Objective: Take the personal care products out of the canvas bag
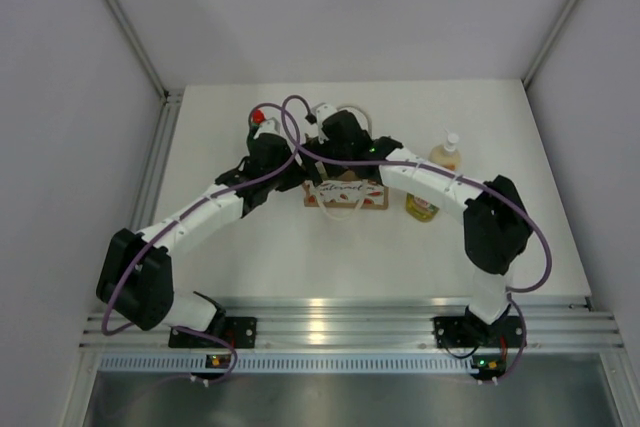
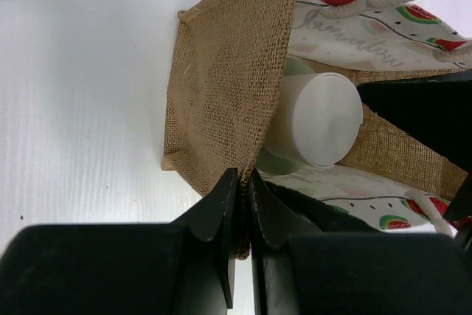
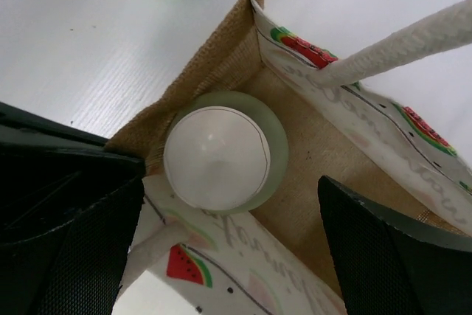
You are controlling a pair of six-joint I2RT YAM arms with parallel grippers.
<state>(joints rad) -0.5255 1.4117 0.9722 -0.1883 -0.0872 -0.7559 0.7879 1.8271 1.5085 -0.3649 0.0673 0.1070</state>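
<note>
The canvas bag (image 1: 345,194) stands mid-table, open at the top. My left gripper (image 2: 243,176) is shut on the bag's burlap side edge (image 2: 221,79). The pale grey-green cylinder with a white lid (image 3: 217,154) stands inside the bag and also shows in the left wrist view (image 2: 317,119). My right gripper (image 3: 230,182) is open just above the bag mouth, its fingers either side of the cylinder and not touching it. The dark green bottle with a red cap (image 1: 258,118) stands behind the bag on the left. The cream pump bottle (image 1: 447,152) and the yellow-green bottle (image 1: 422,207) stand right of the bag.
Both arms (image 1: 200,212) arch over the middle of the table and meet at the bag. A pale rope handle (image 3: 398,42) crosses the right wrist view. White enclosure walls (image 1: 80,147) border the table on the left, right and back.
</note>
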